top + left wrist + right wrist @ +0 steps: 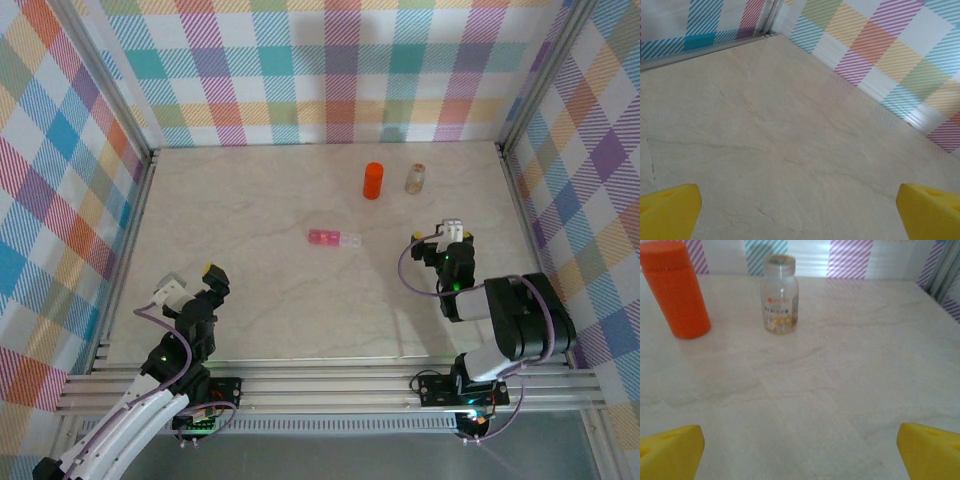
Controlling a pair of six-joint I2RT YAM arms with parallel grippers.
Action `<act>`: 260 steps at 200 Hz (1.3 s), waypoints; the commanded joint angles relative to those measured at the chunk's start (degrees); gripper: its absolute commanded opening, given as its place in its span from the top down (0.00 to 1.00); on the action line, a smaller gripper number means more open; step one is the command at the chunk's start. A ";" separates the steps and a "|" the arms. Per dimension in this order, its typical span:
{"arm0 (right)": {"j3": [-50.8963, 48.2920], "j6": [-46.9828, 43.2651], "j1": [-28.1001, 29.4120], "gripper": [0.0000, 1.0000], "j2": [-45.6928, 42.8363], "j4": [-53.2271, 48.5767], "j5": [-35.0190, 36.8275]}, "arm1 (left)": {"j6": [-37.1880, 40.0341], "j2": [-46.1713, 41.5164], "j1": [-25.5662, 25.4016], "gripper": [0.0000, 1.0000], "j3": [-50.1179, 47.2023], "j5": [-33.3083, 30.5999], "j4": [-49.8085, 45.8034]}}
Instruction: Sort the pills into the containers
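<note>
Your pill box (334, 238) lies flat near the middle of the table (260, 200), pink with its clear part at the 3 o'clock end, and nothing touches it. At its 1 o'clock, well apart, the orange bottle (372, 180) stands upright. The clear bottle (415, 178) stands near it, at that bottle's 3 o'clock, with yellowish pills (780, 325) in its bottom in the right wrist view. Your right gripper (800, 455) sits at 3 o'clock from the box, its yellow fingers (670, 452) spread wide and holding nothing, facing both bottles. Your left gripper (800, 215) hangs at the box's 8 o'clock, near the table's 6 o'clock edge, tips likewise wide apart over bare table, empty.
</note>
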 commanded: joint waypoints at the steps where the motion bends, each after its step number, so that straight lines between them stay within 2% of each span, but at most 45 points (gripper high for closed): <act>1: 1.93 -0.08 -1.49 0.01 0.18 0.20 -5.12 | 0.70 1.21 0.91 0.00 -0.51 -1.47 2.60; 32: 6.27 2.65 -3.61 0.01 0.14 -8.46 -5.92 | 4.27 3.55 1.78 0.00 1.41 -1.72 3.83; 75: 6.23 2.66 -3.71 0.01 0.21 -8.07 -5.85 | 7.99 9.52 3.58 0.00 4.75 -1.30 5.33; 114: 6.22 2.66 -3.71 0.01 0.15 -8.14 -5.87 | 15.25 15.37 6.25 0.00 7.33 -2.45 9.07; 165: 6.27 2.66 -3.75 0.01 0.14 -8.24 -5.97 | 11.47 23.38 11.94 0.00 10.24 0.25 9.02; 198: 6.31 2.65 -3.71 0.01 0.12 -8.36 -5.97 | 9.33 29.38 16.42 0.00 13.71 4.69 6.78; 212: 6.31 2.66 -3.71 0.01 0.14 -8.35 -5.97 | 10.66 31.32 18.21 0.00 14.95 6.32 6.74; 230: 6.31 2.66 -3.71 0.01 0.10 -8.34 -5.94 | 13.37 33.31 19.38 0.00 15.66 4.13 7.16; 239: 6.31 2.66 -3.74 0.01 0.15 -8.38 -5.97 | 17.05 35.16 19.55 0.00 13.23 3.30 11.68; 252: 6.31 2.66 -3.71 0.01 0.10 -8.32 -5.96 | 17.80 40.09 20.16 0.00 8.60 2.02 22.32; 260: 6.31 2.66 -3.71 0.01 0.15 -8.33 -5.90 | 17.42 41.92 20.86 0.00 11.41 4.75 17.19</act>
